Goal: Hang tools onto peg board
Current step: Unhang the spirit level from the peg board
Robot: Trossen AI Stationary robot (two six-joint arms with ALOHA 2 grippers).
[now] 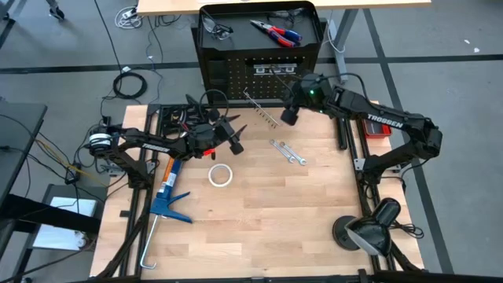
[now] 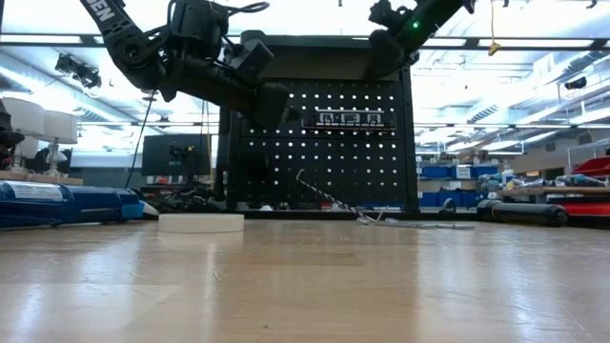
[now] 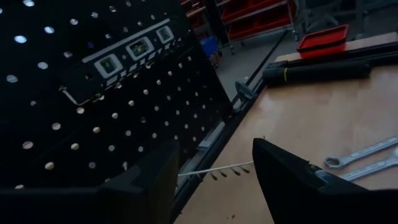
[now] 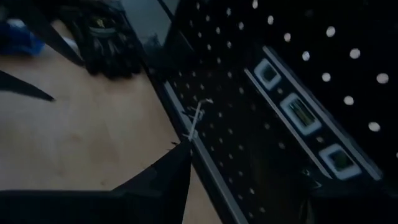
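Low in the high view: blue caulking gun [image 1: 167,196] and white tape roll [image 1: 220,175] on the desk [image 1: 267,228]. Mid-frame: left gripper [image 1: 233,134] part open, holding nothing; two silver wrenches [image 1: 288,152] lying right of it. Right gripper [image 1: 289,116], opening unclear, near the peg board [image 1: 236,75]. Hung there: black-and-silver level [image 2: 350,119]. On top: pliers [image 1: 275,32], safety glasses [image 1: 216,28].
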